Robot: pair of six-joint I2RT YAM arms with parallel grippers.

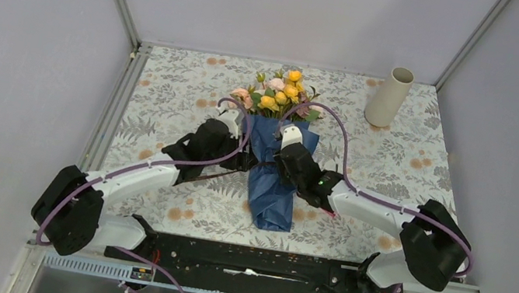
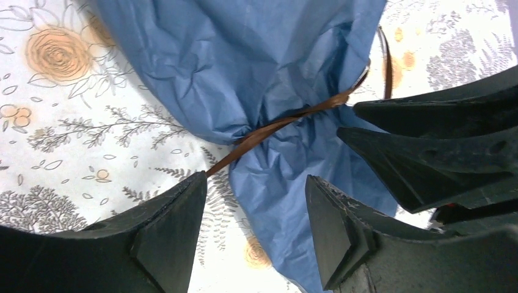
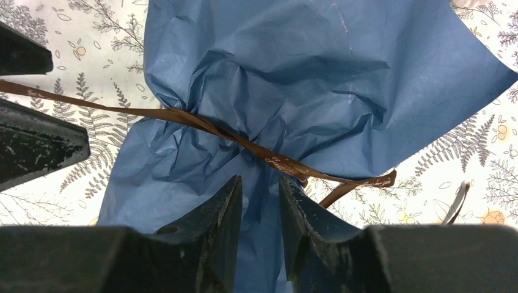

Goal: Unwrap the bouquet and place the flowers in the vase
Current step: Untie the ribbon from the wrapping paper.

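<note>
The bouquet lies mid-table, its flowers point(image 1: 281, 91) pointing to the far side, wrapped in crinkled blue paper point(image 1: 273, 188). A brown ribbon point(image 3: 201, 122) still circles the paper's waist point(image 2: 275, 125). My left gripper point(image 2: 256, 183) is open at the bouquet's left side. The ribbon's left tail runs past its left fingertip point(image 2: 195, 183), ungripped. My right gripper point(image 3: 259, 180) hovers just over the paper below the ribbon, open by a narrow gap with nothing pinched. The ribbon's other tail point(image 3: 360, 183) lies loose to its right. The beige vase point(image 1: 388, 96) stands upright at the far right.
A floral-print cloth point(image 1: 170, 93) covers the table. Grey walls enclose the left, back and right sides. Both arms converge on the bouquet's waist, fingers close together point(image 1: 262, 161). The black base rail point(image 1: 246, 258) runs along the near edge.
</note>
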